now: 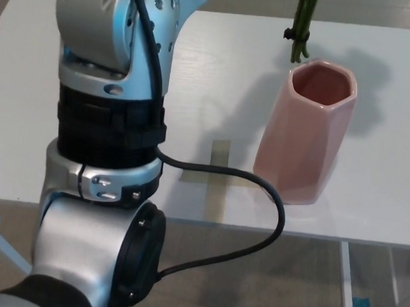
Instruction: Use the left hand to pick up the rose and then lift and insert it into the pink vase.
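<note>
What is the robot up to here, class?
The robot's left arm is raised over a white table. A green rose stem hangs down from the top of the picture, its lower end just above the back left rim of the open pink vase. The stem is not yet inside. The hand holding it is out of view.

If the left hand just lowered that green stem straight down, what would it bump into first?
Probably the pink vase, at its rim. The left hand itself is out of view above; the rose stem ends over the rim's back-left edge, though depth is unclear.
</note>
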{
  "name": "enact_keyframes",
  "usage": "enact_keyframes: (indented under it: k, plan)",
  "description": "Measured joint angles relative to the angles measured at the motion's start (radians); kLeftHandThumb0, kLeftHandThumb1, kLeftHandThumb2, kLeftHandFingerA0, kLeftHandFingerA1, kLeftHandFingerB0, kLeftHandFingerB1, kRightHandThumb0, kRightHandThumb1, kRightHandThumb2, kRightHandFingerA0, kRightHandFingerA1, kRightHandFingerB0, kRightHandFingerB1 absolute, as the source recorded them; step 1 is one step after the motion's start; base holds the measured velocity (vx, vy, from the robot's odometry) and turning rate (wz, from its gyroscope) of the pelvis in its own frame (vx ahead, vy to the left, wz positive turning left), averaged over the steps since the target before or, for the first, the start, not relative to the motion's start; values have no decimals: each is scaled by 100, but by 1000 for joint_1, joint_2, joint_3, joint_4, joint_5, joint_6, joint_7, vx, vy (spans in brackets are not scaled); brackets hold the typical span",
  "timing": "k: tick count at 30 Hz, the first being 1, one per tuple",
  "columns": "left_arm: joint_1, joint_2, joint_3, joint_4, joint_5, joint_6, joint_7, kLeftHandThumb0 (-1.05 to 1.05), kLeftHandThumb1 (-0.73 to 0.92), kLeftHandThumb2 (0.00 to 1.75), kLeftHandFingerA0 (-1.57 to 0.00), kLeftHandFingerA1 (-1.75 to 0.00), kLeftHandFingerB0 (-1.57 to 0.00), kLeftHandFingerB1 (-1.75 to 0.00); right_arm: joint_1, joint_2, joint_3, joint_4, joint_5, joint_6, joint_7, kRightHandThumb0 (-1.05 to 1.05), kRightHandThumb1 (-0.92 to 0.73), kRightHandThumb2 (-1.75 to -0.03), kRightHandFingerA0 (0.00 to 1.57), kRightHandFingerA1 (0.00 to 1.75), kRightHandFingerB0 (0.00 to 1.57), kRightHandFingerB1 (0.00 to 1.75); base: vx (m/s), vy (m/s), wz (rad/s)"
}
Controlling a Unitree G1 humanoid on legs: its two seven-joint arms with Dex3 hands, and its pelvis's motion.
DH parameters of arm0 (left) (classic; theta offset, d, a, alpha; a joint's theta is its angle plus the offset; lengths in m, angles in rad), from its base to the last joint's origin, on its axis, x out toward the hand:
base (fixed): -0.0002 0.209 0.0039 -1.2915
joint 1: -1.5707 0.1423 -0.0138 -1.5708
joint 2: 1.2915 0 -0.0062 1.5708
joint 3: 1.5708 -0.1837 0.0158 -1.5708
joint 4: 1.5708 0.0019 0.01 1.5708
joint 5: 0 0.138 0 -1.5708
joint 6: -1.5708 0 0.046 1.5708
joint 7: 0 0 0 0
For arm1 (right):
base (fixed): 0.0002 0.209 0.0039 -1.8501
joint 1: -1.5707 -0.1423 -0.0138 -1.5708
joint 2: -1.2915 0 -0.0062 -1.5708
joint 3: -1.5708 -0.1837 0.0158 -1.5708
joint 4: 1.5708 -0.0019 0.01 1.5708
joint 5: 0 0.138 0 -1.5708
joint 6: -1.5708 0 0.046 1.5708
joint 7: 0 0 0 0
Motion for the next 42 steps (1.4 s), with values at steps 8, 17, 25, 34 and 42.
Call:
enact_keyframes:
  k: [8,17,25,34,42]
  plan:
    - [-7,0,-5,1,-9,2,7,-17,84,66,-97,-147,-84,-85,7,0,-4,-1,0,0,1,-43,-56,-89,51,56,54,56,0,0,0]
    - [-23,-14,-1,-3,-21,10,20,-17,84,66,-98,-147,-84,-87,7,0,-4,-2,-1,0,5,-37,-65,-60,58,40,62,42,0,0,0]
    - [-23,-39,-7,-10,-38,15,37,-17,84,66,-96,-150,-84,-87,7,0,-4,-3,-1,0,12,-43,-55,-89,50,55,53,56,0,0,0]
    - [-22,-63,-16,-21,-48,37,63,-17,85,65,-96,-148,-85,-83,7,0,-3,-3,-3,0,19,-36,-65,-60,58,40,64,42,0,0,0]
    - [3,-65,-50,-31,-51,41,70,-18,85,64,-95,-143,-86,-80,4,0,-2,-3,-8,0,19,-36,-65,-60,58,40,62,41,0,0,0]
